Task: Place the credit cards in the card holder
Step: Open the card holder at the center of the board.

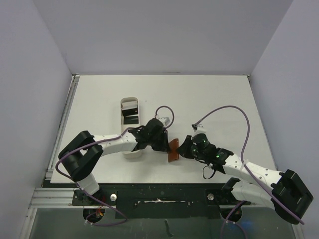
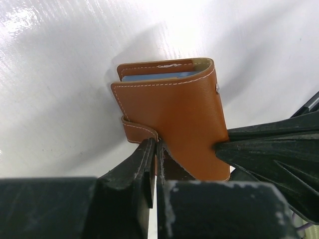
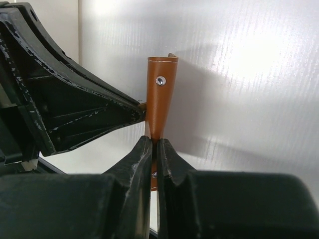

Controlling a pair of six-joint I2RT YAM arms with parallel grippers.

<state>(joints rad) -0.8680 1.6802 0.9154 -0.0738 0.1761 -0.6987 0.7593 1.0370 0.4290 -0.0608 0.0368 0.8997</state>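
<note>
The brown leather card holder (image 1: 173,150) is held on edge just above the table's front centre, between my two grippers. My left gripper (image 1: 166,144) is shut on its edge by the closure tab; in the left wrist view (image 2: 155,145) the wallet (image 2: 174,114) is folded, with a pale blue pocket edge showing at its top. My right gripper (image 1: 181,149) is shut on the opposite edge (image 3: 154,143) of the wallet (image 3: 160,94). Dark credit cards (image 1: 130,113) with a pale band lie in the white tray, behind the left arm.
The long white oval tray (image 1: 122,107) lies left of centre, its near end under my left arm. The right gripper's fingers (image 2: 269,147) show in the left wrist view, and the left gripper's fingers (image 3: 94,117) in the right wrist view. Purple cables loop over both arms.
</note>
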